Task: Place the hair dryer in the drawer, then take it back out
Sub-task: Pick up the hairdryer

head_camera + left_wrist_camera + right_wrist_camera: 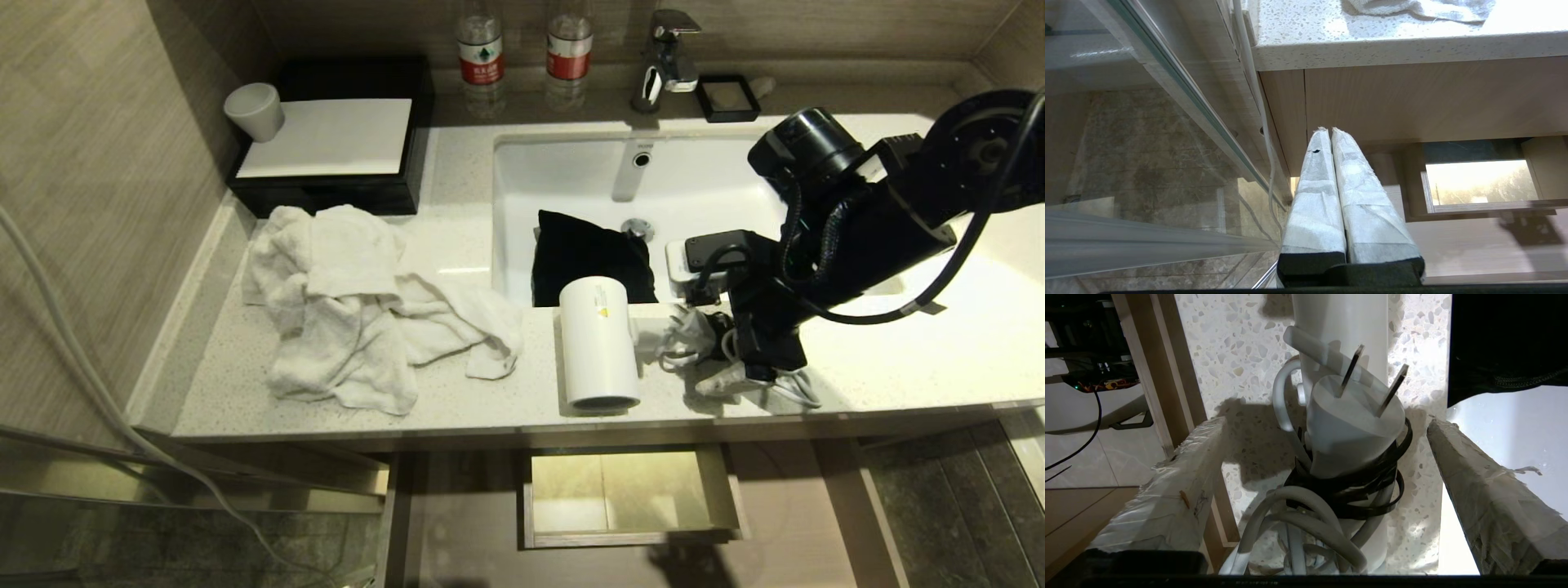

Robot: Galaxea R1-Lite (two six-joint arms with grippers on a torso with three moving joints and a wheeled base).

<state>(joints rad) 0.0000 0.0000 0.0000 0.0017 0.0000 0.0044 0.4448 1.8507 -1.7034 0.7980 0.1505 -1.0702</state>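
Observation:
The white hair dryer (598, 343) lies on the speckled counter near its front edge, barrel end toward me, with its bundled cord and plug (690, 339) to the right. My right gripper (735, 365) reaches down over that bundle. In the right wrist view the gripper (1325, 424) is open, its taped fingers (1175, 486) on either side of the plug (1351, 416) and the black-strapped cord (1290, 510), not touching them. Below the counter the drawer (784, 506) stands pulled out, its boxed cut-out in the middle. My left gripper (1329, 130) is shut and parked low by the cabinet's left side.
A crumpled white towel (359, 310) lies left of the dryer. A black cloth pouch (592, 257) sits in the sink (702, 171). At the back stand a black tray with a cup (326, 139), two bottles (482, 49) and the faucet (665, 57). A glass panel (1147, 134) and a white cable (82, 367) are at left.

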